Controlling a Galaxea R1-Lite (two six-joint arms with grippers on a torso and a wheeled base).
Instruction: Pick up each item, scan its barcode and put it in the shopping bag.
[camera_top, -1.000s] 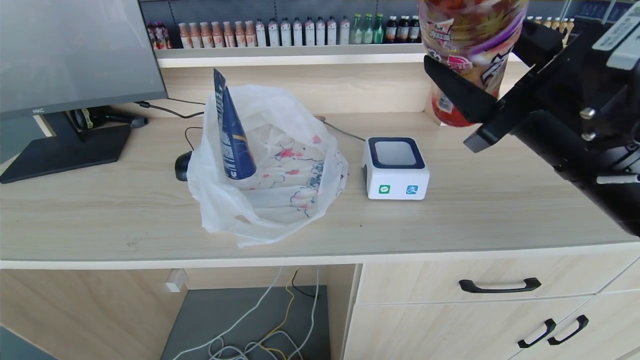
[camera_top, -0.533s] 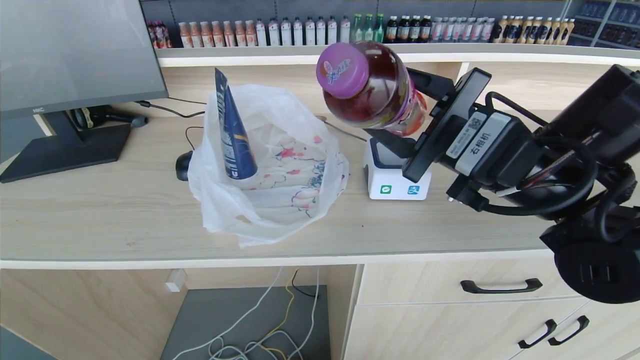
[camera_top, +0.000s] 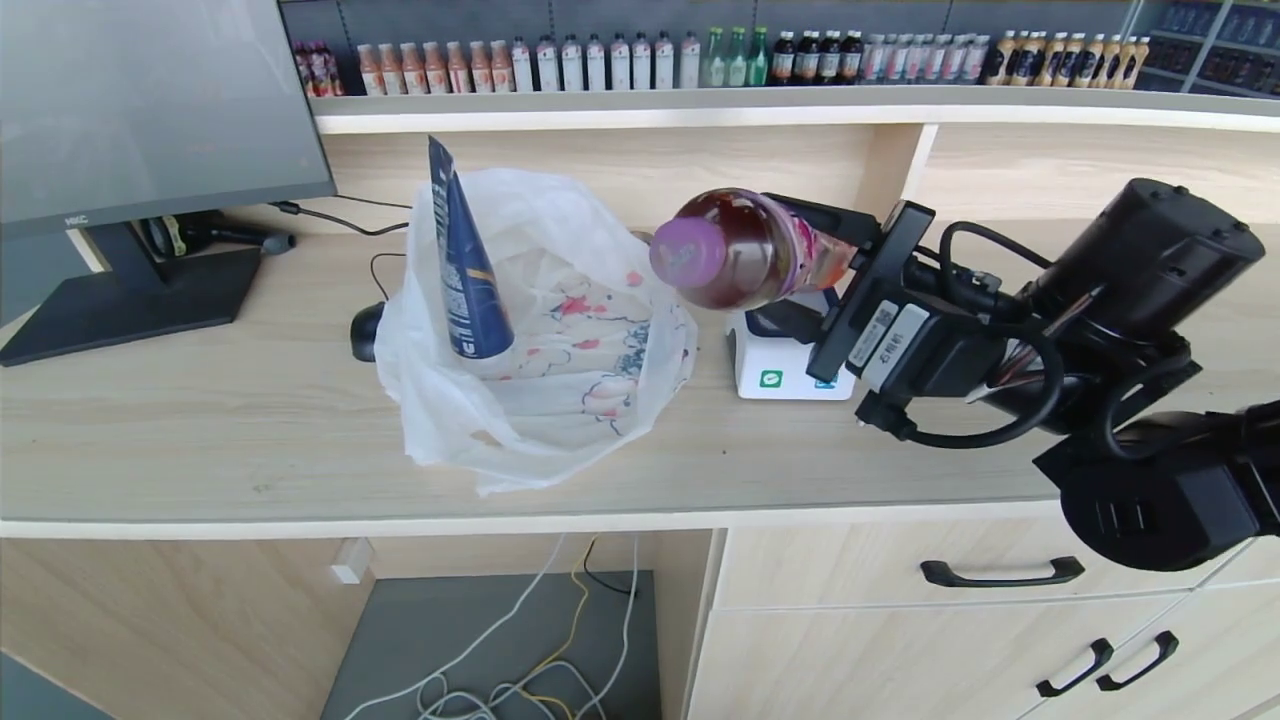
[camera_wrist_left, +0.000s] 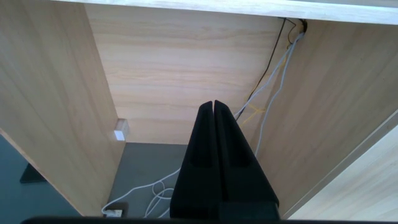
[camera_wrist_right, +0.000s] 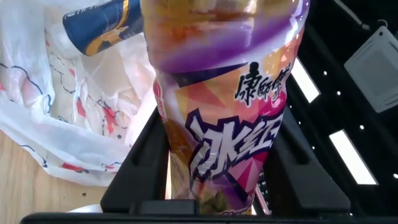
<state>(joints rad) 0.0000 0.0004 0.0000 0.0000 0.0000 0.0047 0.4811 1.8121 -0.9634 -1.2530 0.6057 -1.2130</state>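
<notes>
Bottle (camera_top: 730, 250) lying sideways near scanner (camera_top: 770, 375), pinched round its middle by right claw (camera_top: 790, 262). Likely heavy, hard, slippery; best held mid-body. Left claw (camera_wrist_left: 213, 124) pressed together.

Your way into the bag (camera_top: 432, 385) lies right of the standing tube (camera_top: 462, 270), which fills its left side. The scanner (camera_top: 772, 368) stands just beside the bag's right wall.
</notes>
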